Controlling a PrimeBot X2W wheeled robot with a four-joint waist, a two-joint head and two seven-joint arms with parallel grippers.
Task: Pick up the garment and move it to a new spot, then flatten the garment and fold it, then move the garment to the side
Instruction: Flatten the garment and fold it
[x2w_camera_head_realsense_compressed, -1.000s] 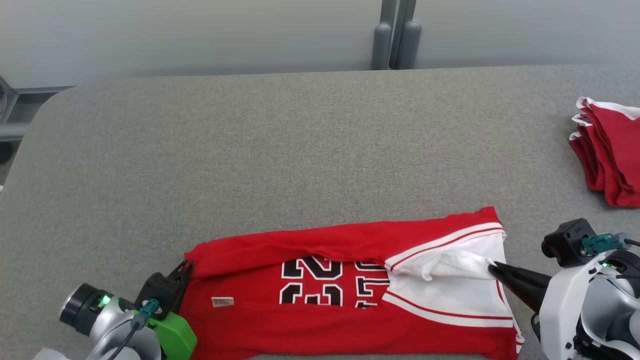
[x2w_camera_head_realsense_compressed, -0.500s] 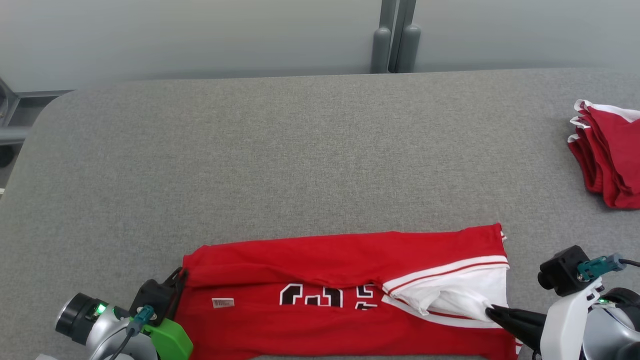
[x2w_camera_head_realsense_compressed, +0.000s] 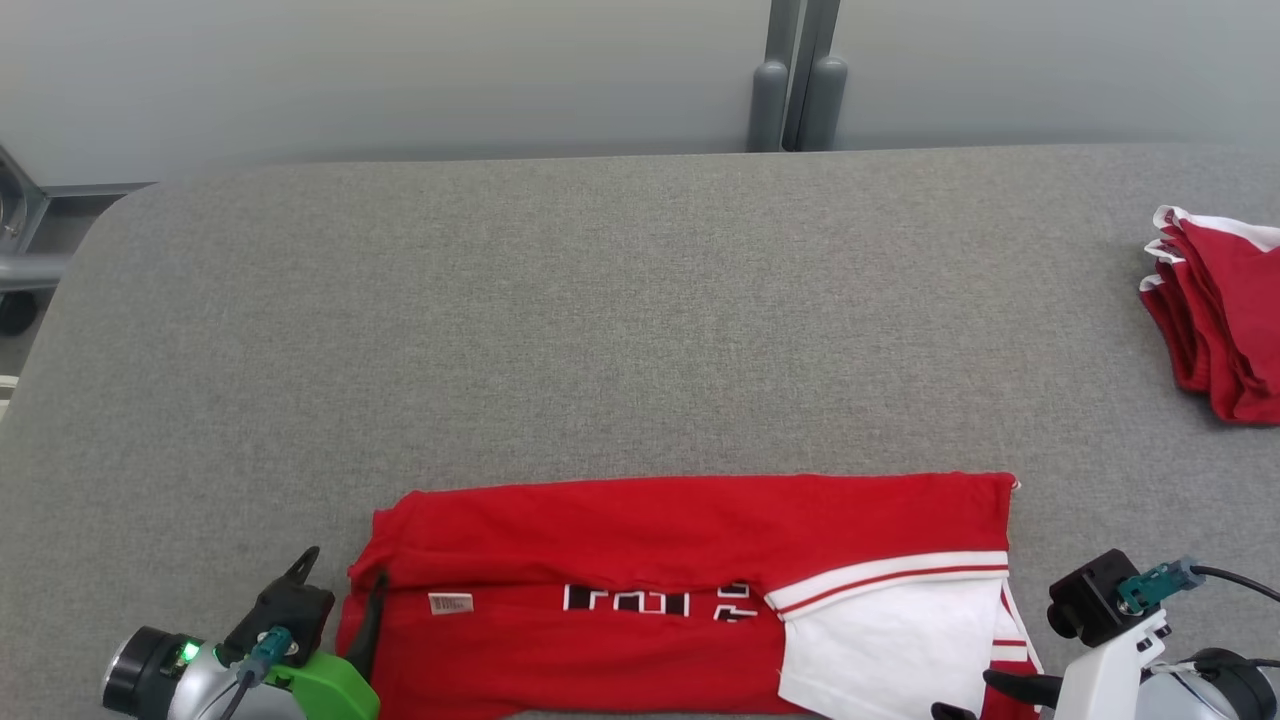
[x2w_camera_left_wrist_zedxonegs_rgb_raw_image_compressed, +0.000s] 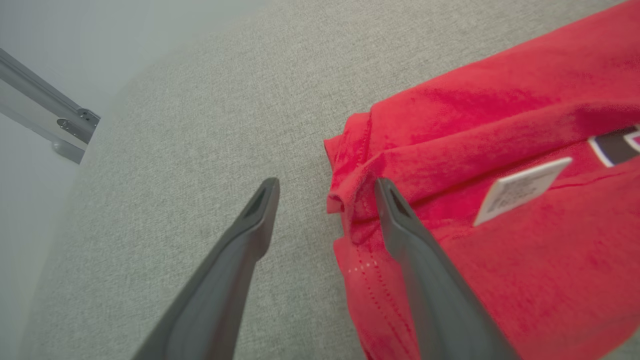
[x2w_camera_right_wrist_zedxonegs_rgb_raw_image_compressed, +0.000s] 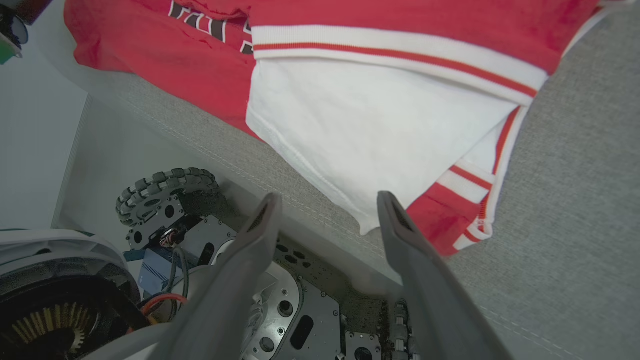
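Both sets of jaws stand apart, holding nothing: the left gripper (x2w_camera_left_wrist_zedxonegs_rgb_raw_image_compressed: 325, 187) sits low at the jersey's (x2w_camera_head_realsense_compressed: 680, 530) 9 o'clock end, the right gripper (x2w_camera_right_wrist_zedxonegs_rgb_raw_image_compressed: 327, 200) at its 4 o'clock corner. The jersey lies folded at the table's (x2w_camera_head_realsense_compressed: 600, 320) 6 o'clock edge.

I work in what looks like a robot test lab rather than a home. The counter (x2w_camera_head_realsense_compressed: 640, 330) is one broad slab covered in plain grey fabric. It is set against a bare pale wall (x2w_camera_head_realsense_compressed: 400, 70) of panels joined at a grey post (x2w_camera_head_realsense_compressed: 797, 90). A metal frame (x2w_camera_head_realsense_compressed: 30, 268) stands by its left end. A pile of folded red garments (x2w_camera_head_realsense_compressed: 1225, 320) matches the garment (x2w_camera_head_realsense_compressed: 680, 540) near me. My own wheeled base (x2w_camera_right_wrist_zedxonegs_rgb_raw_image_compressed: 165, 192), all bare metal and cables, shows below the counter's edge.
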